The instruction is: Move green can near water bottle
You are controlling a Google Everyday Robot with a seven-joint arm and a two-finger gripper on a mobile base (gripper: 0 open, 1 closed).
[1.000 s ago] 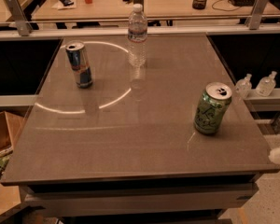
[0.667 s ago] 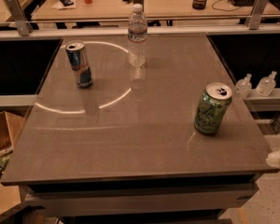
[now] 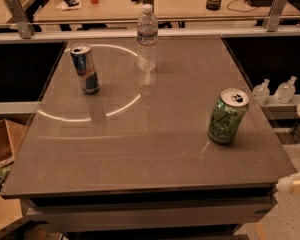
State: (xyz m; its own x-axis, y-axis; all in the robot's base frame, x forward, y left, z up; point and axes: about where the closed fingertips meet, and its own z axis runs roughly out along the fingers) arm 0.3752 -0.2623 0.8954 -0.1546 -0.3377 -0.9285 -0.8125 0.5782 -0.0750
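The green can (image 3: 227, 116), a short aluminium cylinder with a silver top, stood upright near the right edge of the smooth, glossy grey table (image 3: 140, 154). The water bottle (image 3: 146, 38), clear plastic with a white cap, stood well apart at the far centre. The pale gripper (image 3: 293, 183) sat off the table's front right corner, clear of the can. It was open.

Pincer (image 3: 294, 183) low at right edge
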